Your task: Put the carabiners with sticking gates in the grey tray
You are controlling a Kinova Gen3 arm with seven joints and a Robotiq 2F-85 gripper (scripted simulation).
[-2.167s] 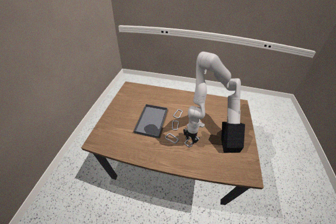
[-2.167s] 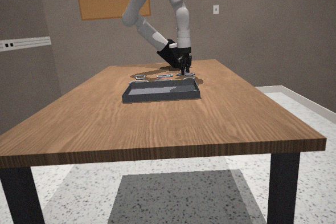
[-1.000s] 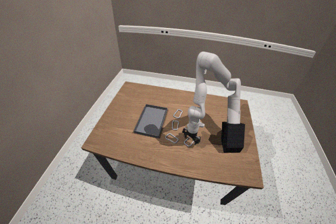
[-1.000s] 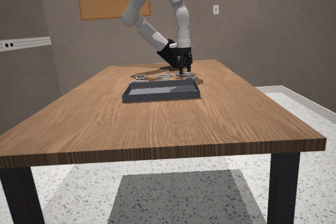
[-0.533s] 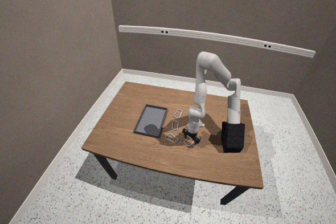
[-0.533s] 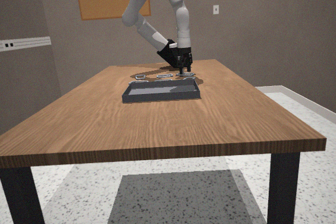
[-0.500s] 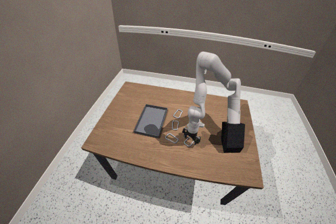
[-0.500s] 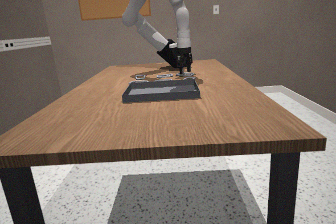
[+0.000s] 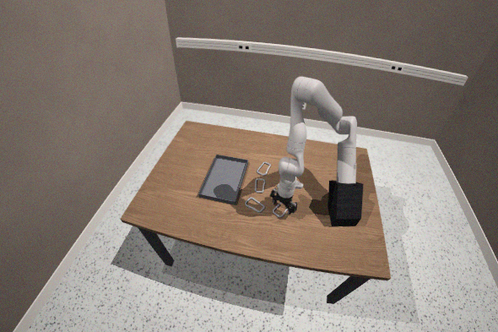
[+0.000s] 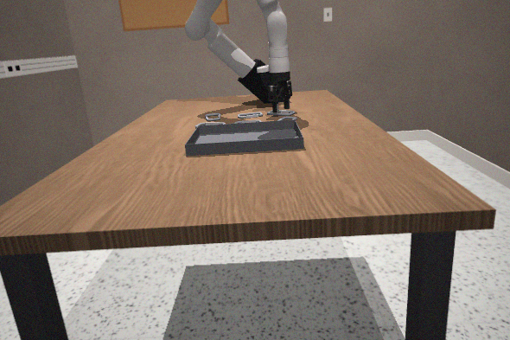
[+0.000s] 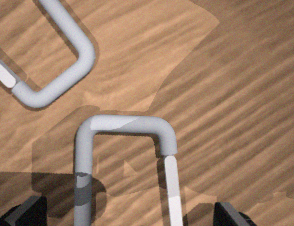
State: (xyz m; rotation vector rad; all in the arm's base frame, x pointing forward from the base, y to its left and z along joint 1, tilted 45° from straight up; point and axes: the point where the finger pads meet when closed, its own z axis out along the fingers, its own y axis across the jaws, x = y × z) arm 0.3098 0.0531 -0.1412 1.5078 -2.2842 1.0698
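Several grey carabiners lie flat on the wooden table beside the grey tray (image 9: 224, 179). My gripper (image 9: 284, 205) is open and empty, low over the carabiner nearest the arm's base (image 9: 278, 210). In the wrist view that carabiner (image 11: 125, 160) lies between my two fingertips, with its pale gate (image 11: 172, 190) on the right side. A second carabiner (image 11: 55, 55) lies at the upper left, also seen in the top view (image 9: 255, 204). Two more carabiners (image 9: 260, 185) (image 9: 263, 168) lie further back along the tray. The tray holds nothing.
The arm's black base block (image 9: 345, 203) stands on the table to the right of the gripper. The tray (image 10: 245, 136) has low raised walls.
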